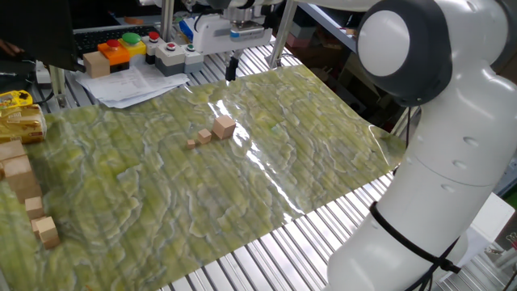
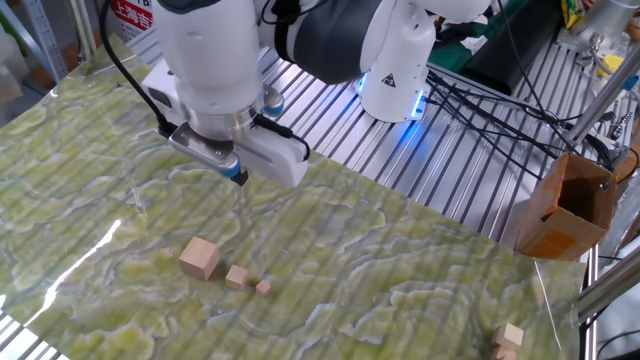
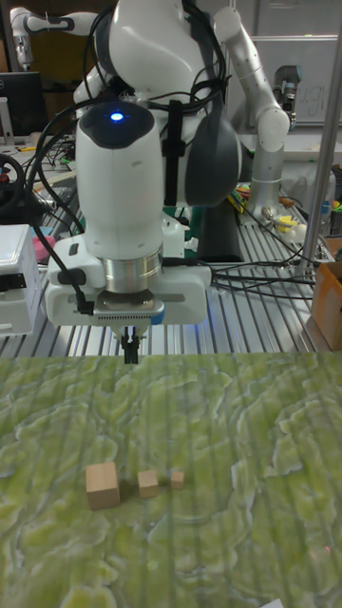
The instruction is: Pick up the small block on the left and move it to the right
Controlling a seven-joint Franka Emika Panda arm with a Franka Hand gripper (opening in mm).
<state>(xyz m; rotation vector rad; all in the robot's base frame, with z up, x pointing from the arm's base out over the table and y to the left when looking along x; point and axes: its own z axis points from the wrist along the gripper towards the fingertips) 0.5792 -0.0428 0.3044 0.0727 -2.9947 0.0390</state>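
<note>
While the gripper (image 3: 130, 353) hangs in the air over the far edge of the green mat (image 3: 237, 427), its two dark fingers look pressed together with nothing between them. Well in front of it, the small block (image 3: 103, 485) sits flat on the mat, apart from the arm. Just beside it are two tiny cubes (image 3: 148, 484) in a row. Stacked wooden blocks (image 1: 20, 182) sit off at the mat's edge.
</note>
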